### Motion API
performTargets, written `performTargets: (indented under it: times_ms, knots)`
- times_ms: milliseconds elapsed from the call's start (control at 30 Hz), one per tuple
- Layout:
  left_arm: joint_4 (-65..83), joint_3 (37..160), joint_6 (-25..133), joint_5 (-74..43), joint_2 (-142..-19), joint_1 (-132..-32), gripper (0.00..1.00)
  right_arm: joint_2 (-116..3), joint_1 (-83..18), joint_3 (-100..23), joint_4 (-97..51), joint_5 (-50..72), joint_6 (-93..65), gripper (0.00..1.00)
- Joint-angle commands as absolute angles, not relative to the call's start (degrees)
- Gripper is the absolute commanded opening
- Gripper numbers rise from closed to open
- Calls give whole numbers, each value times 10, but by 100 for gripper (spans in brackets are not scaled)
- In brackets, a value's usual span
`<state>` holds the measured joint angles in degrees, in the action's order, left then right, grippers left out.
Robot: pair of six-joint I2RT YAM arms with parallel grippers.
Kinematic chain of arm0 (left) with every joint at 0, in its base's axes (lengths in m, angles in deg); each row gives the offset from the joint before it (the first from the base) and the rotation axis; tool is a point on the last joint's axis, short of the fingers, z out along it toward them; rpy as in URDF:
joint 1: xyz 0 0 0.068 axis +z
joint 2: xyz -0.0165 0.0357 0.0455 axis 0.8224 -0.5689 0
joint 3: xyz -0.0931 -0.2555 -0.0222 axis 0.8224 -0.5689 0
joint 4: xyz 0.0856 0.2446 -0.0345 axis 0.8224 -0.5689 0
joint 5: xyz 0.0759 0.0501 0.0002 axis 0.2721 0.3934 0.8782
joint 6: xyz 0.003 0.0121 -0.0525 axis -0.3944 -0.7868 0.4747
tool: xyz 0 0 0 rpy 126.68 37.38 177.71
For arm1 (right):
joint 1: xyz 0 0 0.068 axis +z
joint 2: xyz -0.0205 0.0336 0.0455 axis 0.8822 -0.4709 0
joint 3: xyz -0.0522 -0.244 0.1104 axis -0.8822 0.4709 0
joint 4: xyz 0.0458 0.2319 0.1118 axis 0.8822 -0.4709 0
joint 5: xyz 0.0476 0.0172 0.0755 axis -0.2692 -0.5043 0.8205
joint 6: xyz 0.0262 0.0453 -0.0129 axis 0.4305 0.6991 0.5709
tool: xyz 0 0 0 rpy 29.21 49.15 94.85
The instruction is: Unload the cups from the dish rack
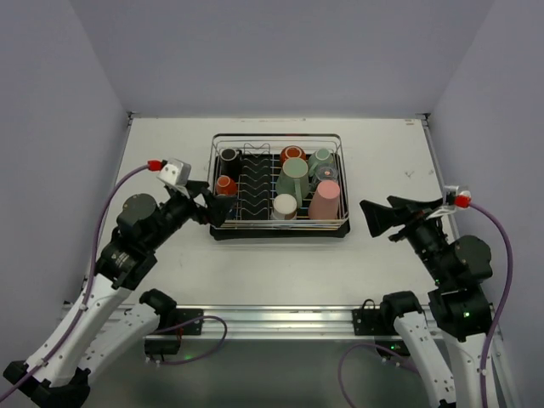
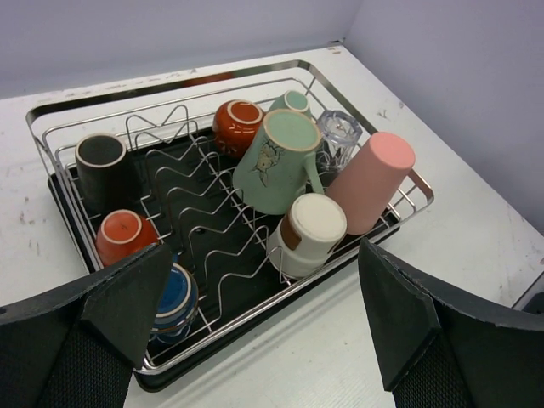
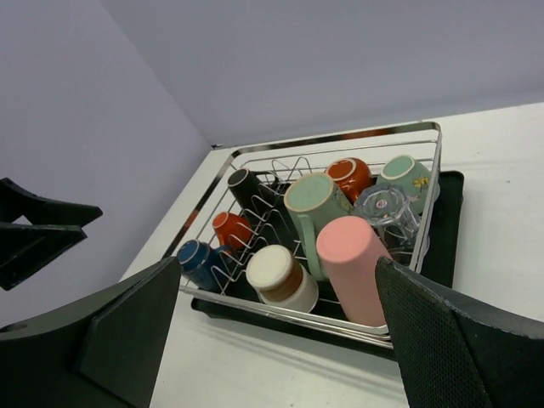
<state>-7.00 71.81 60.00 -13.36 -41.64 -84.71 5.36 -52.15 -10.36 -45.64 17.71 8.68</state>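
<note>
Silver rack (image 1: 276, 136): made of wire. It sits on a black tray (image 1: 280, 235) in the middle of the white table (image 1: 170, 263). All the cups are inside it.
Pink cup (image 2: 367, 183): bottom up and tilted, in the near right corner of the rack, leaning on the wire.
Cream cup (image 2: 306, 234): bottom up at the near edge, just left of the pink cup. It has a brown band.
Big green mug (image 2: 276, 161): bottom up and tilted, just behind the cream cup. It has a little picture on its side.
Glass (image 2: 340, 132): clear, behind the pink cup and just right of the big green mug.
Small green mug (image 2: 293, 102): in the far right part, behind the big green mug.
Far orange cup (image 2: 238, 123): bottom up at the back, just left of the small green mug.
Black cup (image 2: 102, 166): bottom up, in the far left corner.
Near orange cup (image 2: 123, 236): bottom up on the left side, in front of the black cup.
Blue cup (image 2: 174, 297): low down in the near left corner.
Left gripper (image 1: 214, 204): fingers spread wide, holding nothing, at the near left corner of the rack.
Right gripper (image 1: 370, 219): fingers spread wide, holding nothing. It is to the right of the rack, apart from it, and points at it.
</note>
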Motion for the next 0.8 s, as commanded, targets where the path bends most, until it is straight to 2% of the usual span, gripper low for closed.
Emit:
performTargets:
  times_ms: [0, 167, 233, 400, 433, 500, 767]
  knots:
    - [-33, 750, 617, -190, -442, -849, 100, 61, -520, -106, -470, 145, 96, 99]
    - [133, 724, 750, -303, -513, -851, 100, 70, -520, -51, -438, 155, 138, 99]
    - [171, 734, 766, -309, -565, -876, 100, 71, -520, -38, -444, 150, 139, 99]
    - [125, 827, 676, -76, -670, -1070, 100, 93, -520, -27, -480, 97, 132, 97]
    - [107, 845, 663, 10, -712, -1091, 100, 106, -520, -21, -491, 86, 137, 97]
    - [105, 883, 636, 80, -768, -1131, 100, 121, -520, -13, -504, 71, 145, 95]
    - [108, 997, 547, 190, -931, -1199, 100, 162, -520, -12, -533, 86, 139, 94]
